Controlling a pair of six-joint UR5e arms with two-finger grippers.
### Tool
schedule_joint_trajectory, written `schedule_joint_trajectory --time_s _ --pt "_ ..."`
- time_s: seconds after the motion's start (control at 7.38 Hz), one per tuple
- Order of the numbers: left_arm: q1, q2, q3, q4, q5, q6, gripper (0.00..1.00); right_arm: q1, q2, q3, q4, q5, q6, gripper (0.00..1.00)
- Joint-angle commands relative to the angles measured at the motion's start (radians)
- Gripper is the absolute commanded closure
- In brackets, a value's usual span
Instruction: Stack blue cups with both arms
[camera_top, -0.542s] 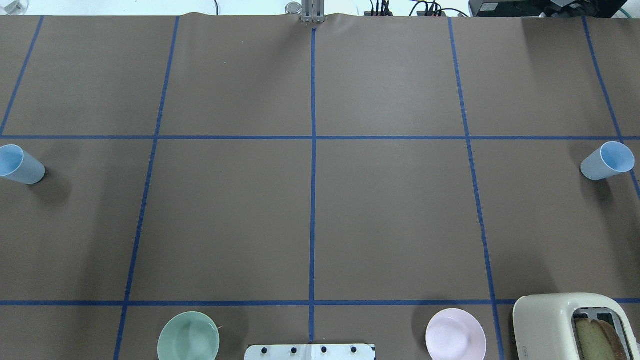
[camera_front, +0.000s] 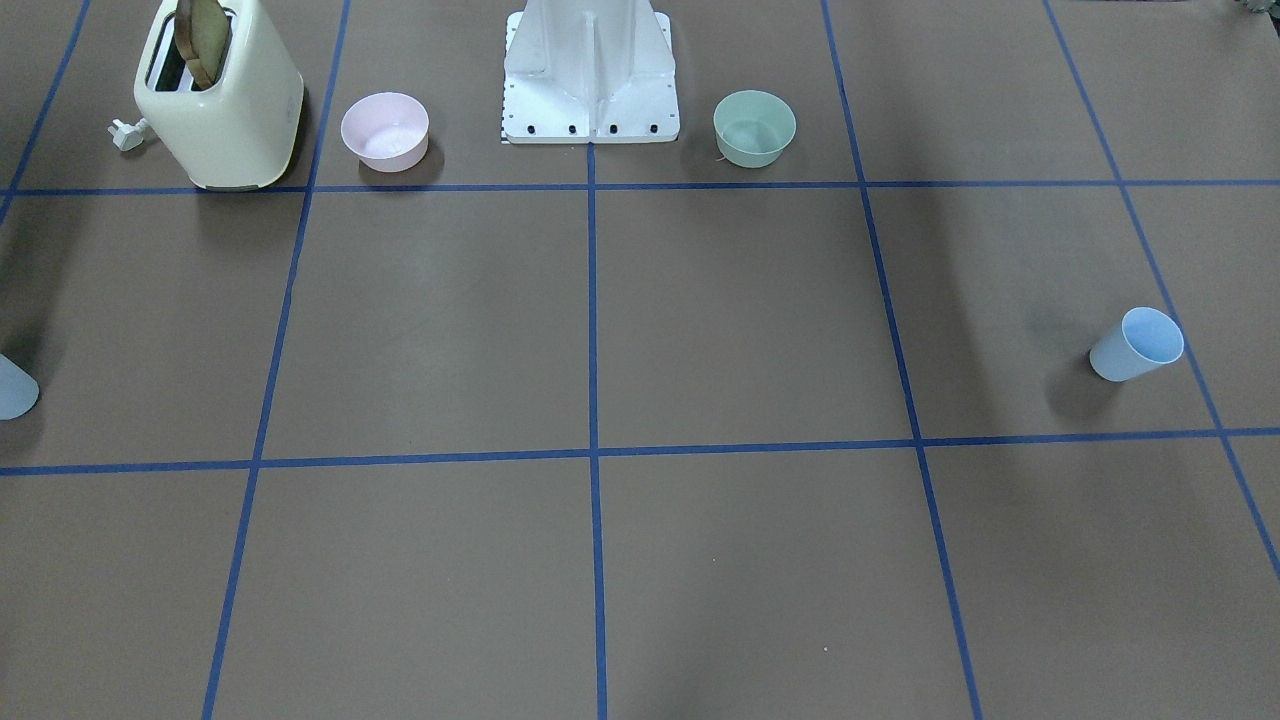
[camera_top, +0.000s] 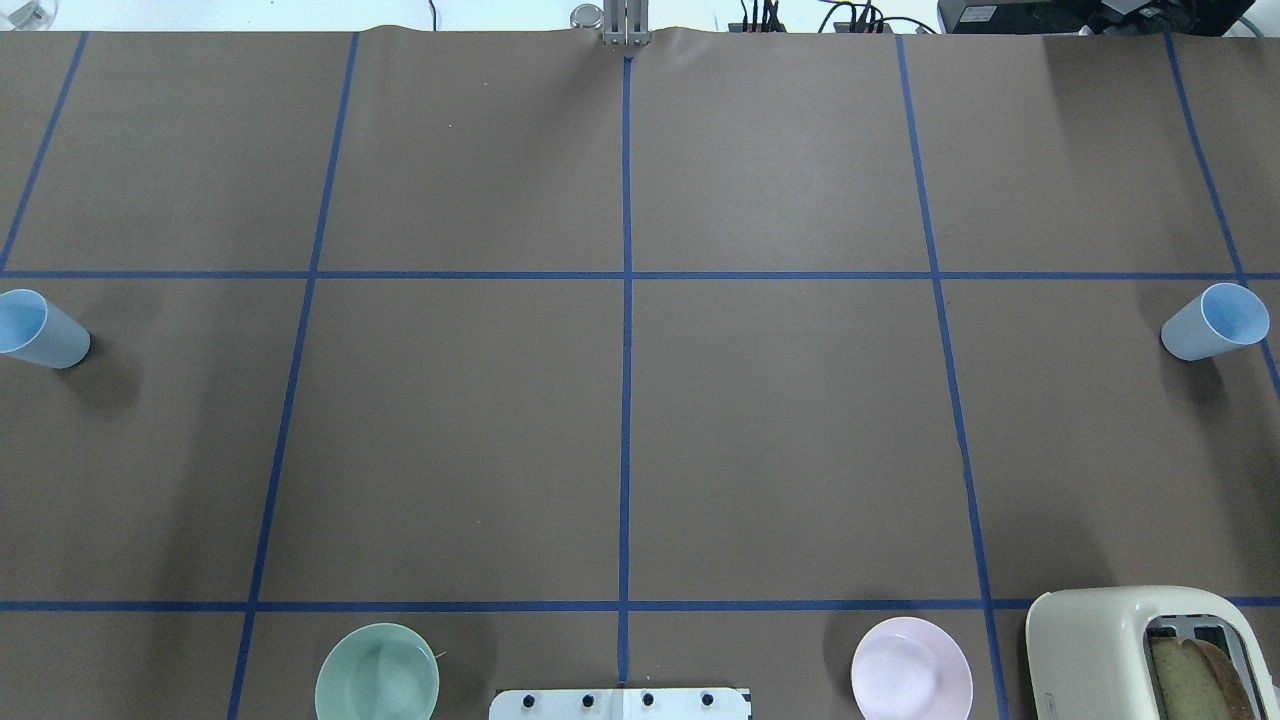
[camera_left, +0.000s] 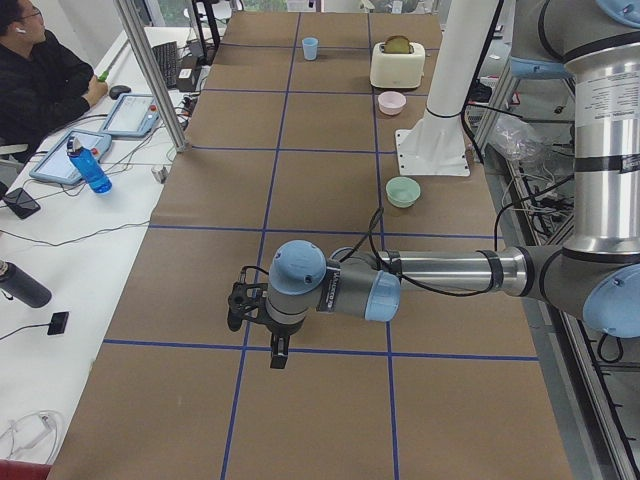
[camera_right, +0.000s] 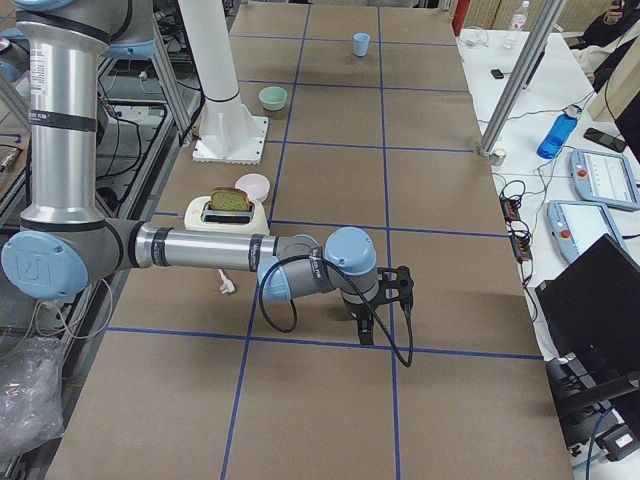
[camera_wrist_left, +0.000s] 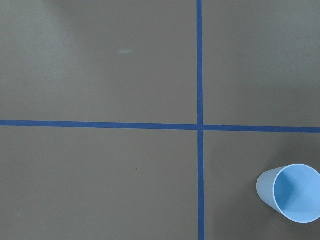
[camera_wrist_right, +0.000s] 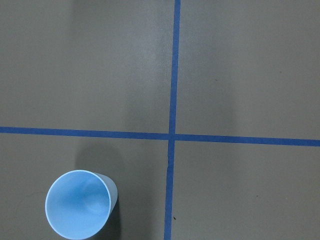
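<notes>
Two pale blue cups stand upright on the brown table. One cup (camera_top: 40, 330) is at the far left edge of the overhead view and also shows in the front view (camera_front: 1135, 345) and the left wrist view (camera_wrist_left: 292, 192). The other cup (camera_top: 1213, 322) is at the far right edge and shows in the right wrist view (camera_wrist_right: 80, 205). The left gripper (camera_left: 275, 350) hangs above the table at its left end. The right gripper (camera_right: 365, 330) hangs above the right end. Both show only in the side views, so I cannot tell whether they are open or shut. Neither wrist view shows fingers.
A cream toaster (camera_top: 1150, 650) with bread, a pink bowl (camera_top: 911, 668), a mint-green bowl (camera_top: 377, 672) and the white mounting base (camera_top: 620, 703) line the table's near edge. Blue tape lines grid the table. An operator (camera_left: 40, 80) sits at a side desk.
</notes>
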Motion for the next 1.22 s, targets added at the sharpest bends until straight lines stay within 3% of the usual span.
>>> schedule_joint_trajectory --time_s 0.0,0.27,0.68,1.08 --pt "0.002 -0.006 -0.005 0.000 -0.001 -0.009 0.02 -0.001 0.005 -0.017 0.000 -0.007 0.002 0.00" --pt "0.020 -0.050 0.000 0.000 0.000 -0.084 0.02 -0.030 0.009 -0.033 -0.003 -0.001 0.005 0.00" --pt "0.139 -0.082 0.003 -0.003 0.003 -0.161 0.02 -0.059 0.037 -0.027 0.001 0.000 0.078 0.00" --pt "0.224 -0.185 0.133 -0.040 0.013 -0.140 0.02 -0.127 0.080 -0.054 0.001 -0.026 0.123 0.00"
